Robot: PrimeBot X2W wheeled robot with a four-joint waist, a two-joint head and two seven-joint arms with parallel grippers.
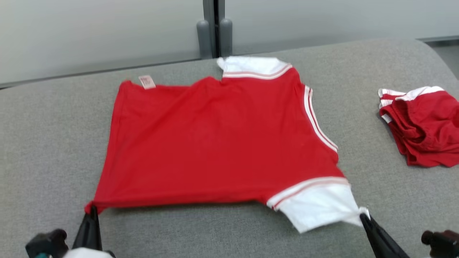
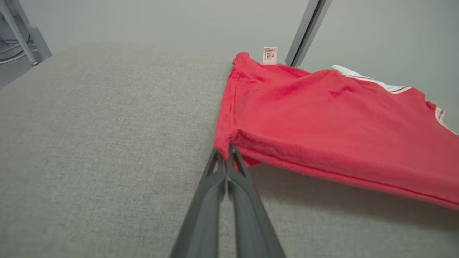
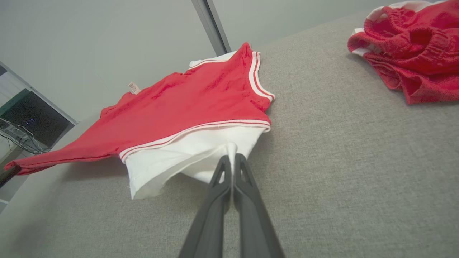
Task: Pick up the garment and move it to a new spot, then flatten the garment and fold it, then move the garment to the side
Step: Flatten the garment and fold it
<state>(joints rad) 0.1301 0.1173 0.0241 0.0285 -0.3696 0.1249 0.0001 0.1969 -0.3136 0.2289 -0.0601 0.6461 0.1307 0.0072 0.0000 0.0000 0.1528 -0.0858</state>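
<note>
Left claw (image 1: 93, 209) nips garment (image 1: 215, 143) hem (right claw (image 1: 363, 215): sleeve (image 1: 315, 204)).

The print on the care label (image 2: 270, 55) was too small to read, the crumpled red cloth (image 1: 423, 125) ran off the head view's right edge, and the garment (image 2: 340, 118) was cut by the left wrist view's right edge, its pinched corner hidden between the fingers of the left gripper (image 2: 226, 152).

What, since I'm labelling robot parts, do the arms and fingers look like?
The left gripper and right gripper each have two long, tapered dark grey fingers with triangular cut-outs near the tips. Behind them, the head view shows black housings and a pale left forearm shell.
</note>
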